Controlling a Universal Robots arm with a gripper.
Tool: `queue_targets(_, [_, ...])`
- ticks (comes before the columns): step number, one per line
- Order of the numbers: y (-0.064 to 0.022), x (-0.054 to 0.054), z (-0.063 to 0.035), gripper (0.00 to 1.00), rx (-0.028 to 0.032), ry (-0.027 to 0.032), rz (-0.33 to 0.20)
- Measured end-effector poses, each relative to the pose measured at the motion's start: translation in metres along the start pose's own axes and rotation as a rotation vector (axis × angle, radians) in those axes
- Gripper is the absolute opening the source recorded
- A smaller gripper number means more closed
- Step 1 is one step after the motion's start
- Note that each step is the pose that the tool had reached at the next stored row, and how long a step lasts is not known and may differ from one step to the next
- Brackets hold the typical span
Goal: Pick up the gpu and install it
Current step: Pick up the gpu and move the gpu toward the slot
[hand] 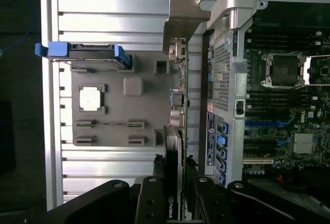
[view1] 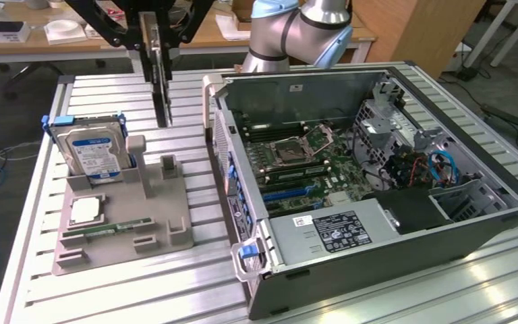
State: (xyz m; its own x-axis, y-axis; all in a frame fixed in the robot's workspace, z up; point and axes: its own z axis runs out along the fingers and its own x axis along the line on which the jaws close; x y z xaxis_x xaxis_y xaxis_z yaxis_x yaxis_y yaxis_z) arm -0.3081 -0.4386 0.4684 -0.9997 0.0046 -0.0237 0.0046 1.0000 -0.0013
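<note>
Grey plastic fixture (view1: 164,233) sits on the slatted aluminium table (view1: 106,290) at the exterior view's left. It carries a hard drive (view1: 92,150) upright in blue rails, a processor chip (view1: 88,211) and a slim memory stick (view1: 115,228).

Just right of the fixture's far edge, the gripper (view1: 157,42) hangs above the table. Its fingers are pressed together on the gpu (view1: 162,101), pinching the card by its upper edge. The card hangs straight below the fingers, edge-on, with its long axis level. It appears clear of both fixture and table, so the pick-up looks complete.

In the wrist view the gripper (hand: 174,182) holds the gpu (hand: 172,152) over the strip between the fixture and the case wall. The card's metal bracket (hand: 181,25) is at the end away from the fingers.

Further right, the open computer case (view1: 475,233) lies on its side with the motherboard (view1: 309,162) exposed. Its blue expansion slots (view1: 288,192) are empty. The card is not yet over the case, so the install is not done.
</note>
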Motion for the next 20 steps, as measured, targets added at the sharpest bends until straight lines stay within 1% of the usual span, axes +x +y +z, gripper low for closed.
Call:
queue_targets(3, [0.0000, -0.006, 0.0002, 0.26, -0.0001, -0.0001, 0.000])
queue_targets(5, [0.0001, -0.014, 0.0003, 0.26, 0.0000, 0.0000, 0.000])
queue_targets(6, [0.0001, -0.016, 0.0004, 0.26, 0.0000, 0.0000, 0.000])
queue_targets(20, [0.0002, -0.035, 0.0009, 0.26, 0.0000, 0.0000, 0.000])
